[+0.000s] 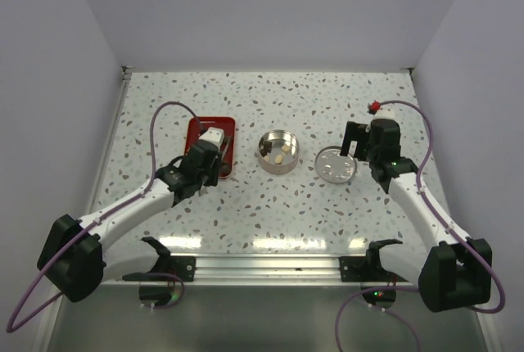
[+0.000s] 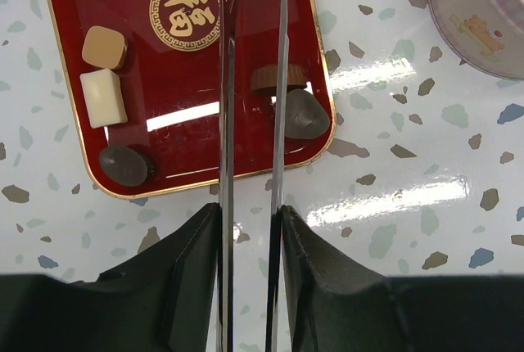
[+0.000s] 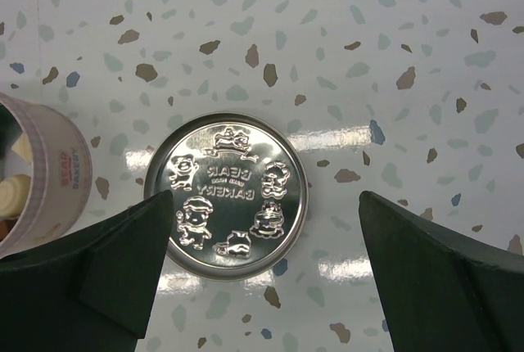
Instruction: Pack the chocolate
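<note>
Your left gripper [image 2: 252, 8] hangs over the right half of the red tray [image 2: 164, 147]. It holds thin metal tongs, their two arms drawn close, with only a narrow slot between them. Their tips run off the top of the frame, so you cannot tell whether they pinch a piece. Crowding is the likely trouble. A brown cup-shaped chocolate [image 2: 277, 78] and a dark lump of chocolate [image 2: 304, 113] lie close against each other just right of the tongs, by the tray's rim. A descent slightly off line could shove one over that rim, and so narrow a slot would push a piece rather than straddle it. At the left of the wrist frame, a light brown piece [image 2: 104, 47], a white cube [image 2: 103, 97] and a dark round piece [image 2: 123, 164] look like easier targets. Farther on, at the centre of the overhead frame, the open silver tin [image 1: 260, 149] already holds a few cream pieces [image 1: 279, 156]. A high release could bounce one off its wall. Your right gripper [image 3: 264, 205], fingers spread wide, hovers over the embossed lid [image 3: 225, 192]. That lid lies right of the tin, off the tray-to-tin path.
</note>
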